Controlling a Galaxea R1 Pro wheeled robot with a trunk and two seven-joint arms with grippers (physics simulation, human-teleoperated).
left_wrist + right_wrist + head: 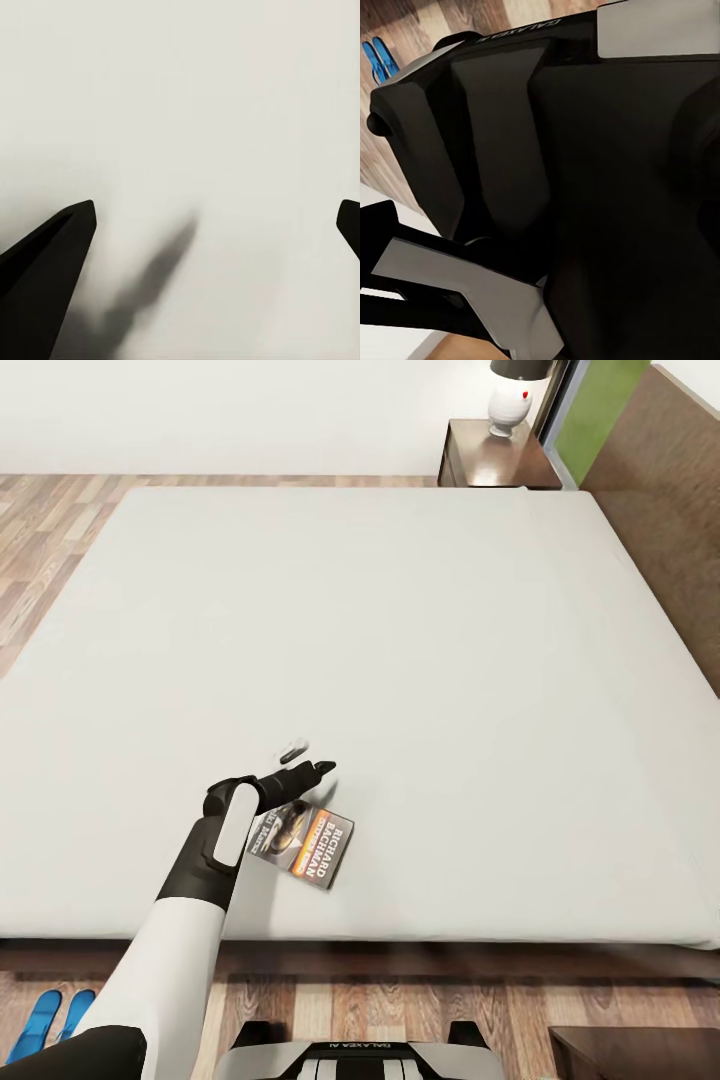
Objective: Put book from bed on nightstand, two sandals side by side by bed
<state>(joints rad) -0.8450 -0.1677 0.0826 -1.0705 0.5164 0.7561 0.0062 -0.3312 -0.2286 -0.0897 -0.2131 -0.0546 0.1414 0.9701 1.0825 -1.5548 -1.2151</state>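
The book point(303, 844) lies flat on the bed's pale mattress point(400, 640), close to the front edge, its orange band and white lettering facing up. My left gripper point(308, 760) hovers just beyond the book's far edge, open, its wrist over the book's left part. In the left wrist view the dark fingertips point(71, 225) stand wide apart with bare mattress point(195, 112) between them. Two blue sandals point(45, 1020) lie together on the wood floor at the bed's front left, also seen as blue sandals point(379, 60) in the right wrist view. A nightstand point(480, 468) stands at the bed's far corner.
A white lamp point(510, 405) sits on the far nightstand, beside the dark headboard point(660, 470) along the bed's right side. Another dark wooden top point(640, 1052) shows at the near right. My own dark base point(585, 165) fills much of the right wrist view.
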